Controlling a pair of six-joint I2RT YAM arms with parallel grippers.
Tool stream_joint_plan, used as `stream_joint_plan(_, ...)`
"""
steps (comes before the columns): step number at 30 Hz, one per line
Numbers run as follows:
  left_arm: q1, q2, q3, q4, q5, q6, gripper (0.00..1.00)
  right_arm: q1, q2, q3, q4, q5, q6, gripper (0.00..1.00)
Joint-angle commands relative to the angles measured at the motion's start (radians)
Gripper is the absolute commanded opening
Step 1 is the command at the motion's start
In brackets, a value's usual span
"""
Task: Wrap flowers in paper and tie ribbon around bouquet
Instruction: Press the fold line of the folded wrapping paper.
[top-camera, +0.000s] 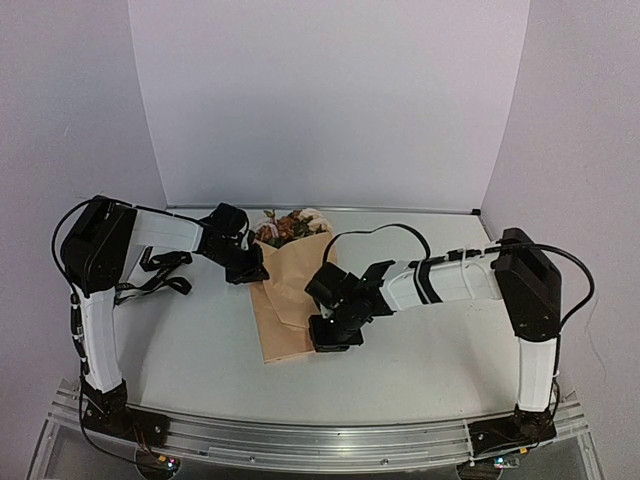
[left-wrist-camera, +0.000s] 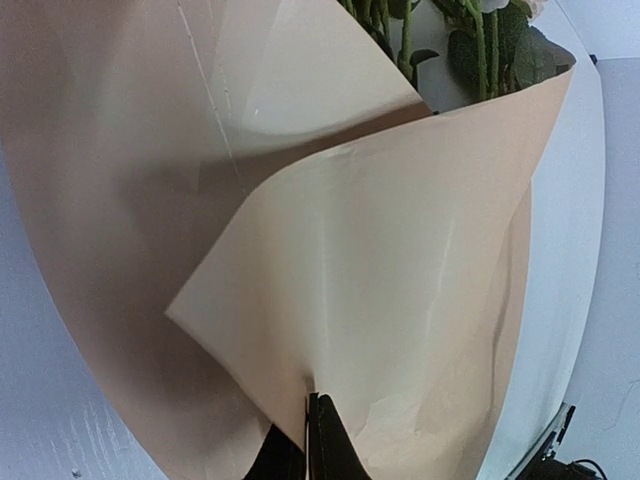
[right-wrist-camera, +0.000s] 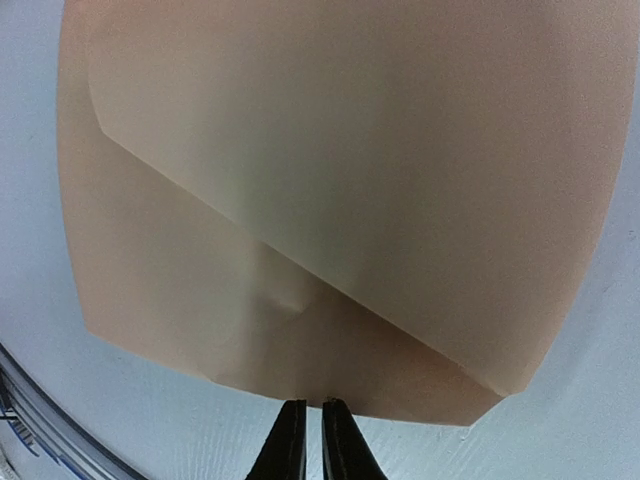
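Left tool (left-wrist-camera: 316, 402) sits nearer the blooms, its jaws closed tight on the edge of a raised flap of the paper (left-wrist-camera: 400, 290). Right tool (right-wrist-camera: 308, 405) has its jaws drawn almost together at the sheet's near edge; whether that edge is pinched cannot be told.

The paper lies at the middle of the surface (top-camera: 430, 350), folded loosely over the flowers (top-camera: 288, 226), whose blooms project at the far end.

Handling, as judged:
- The sheet is light, thin and springy. It likely unrolls if released and creases under a hard pinch.
- Grip at an edge or corner.
- Blooms are fragile, so press through the paper at the stems only.

Appearance: plain matte tan kraft with overlapping flaps, around cream, pink and rust blooms on green stems.
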Motion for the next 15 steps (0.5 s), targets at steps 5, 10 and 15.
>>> stream_joint_plan(5,0.003,-0.136,-0.061,-0.003,0.021,0.015,0.24,0.006,0.027,-0.031,0.030,0.017,0.049,0.09)
stream_joint_plan(10,0.003,-0.266,-0.140,0.006,0.028,0.001,0.41,0.005,0.031,-0.050,0.042,0.025,0.066,0.09)
stream_joint_plan(15,0.001,-0.438,-0.258,-0.018,0.044,-0.016,0.44,0.005,0.031,-0.061,0.047,0.036,0.083,0.09)
